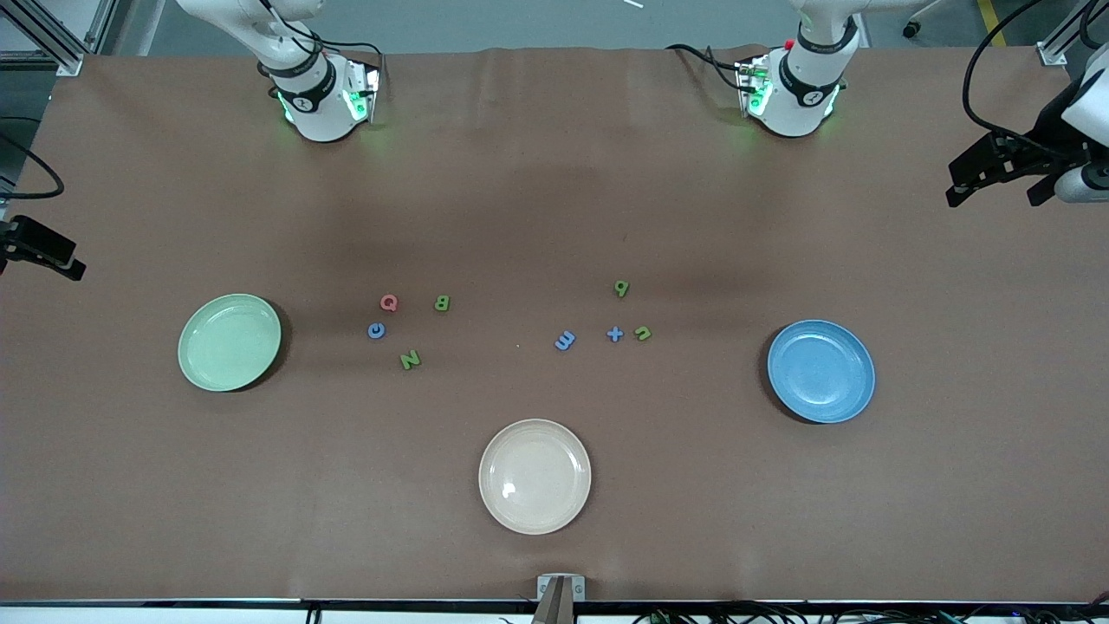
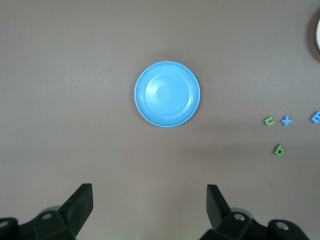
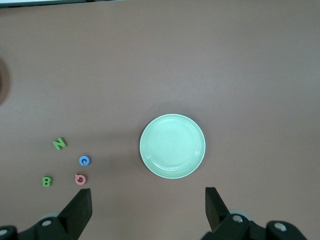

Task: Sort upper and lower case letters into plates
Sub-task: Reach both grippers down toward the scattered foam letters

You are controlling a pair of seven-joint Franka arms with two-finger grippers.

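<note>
Two round glossy plates, green plate [image 1: 229, 341] and blue plate [image 1: 820, 371] (smooth plastic).

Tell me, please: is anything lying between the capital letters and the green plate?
Nothing visible does. The pink Q, blue C, green B and green N lie beside the pale green plate, with only bare table between.

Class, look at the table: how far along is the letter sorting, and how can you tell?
Nothing is sorted yet. The green plate and blue plate hold nothing. Nothing is in hand: the left gripper and right gripper are open, each high above a plate. Left to do: all eight pieces, Q, B, C, N and the four small ones.
</note>
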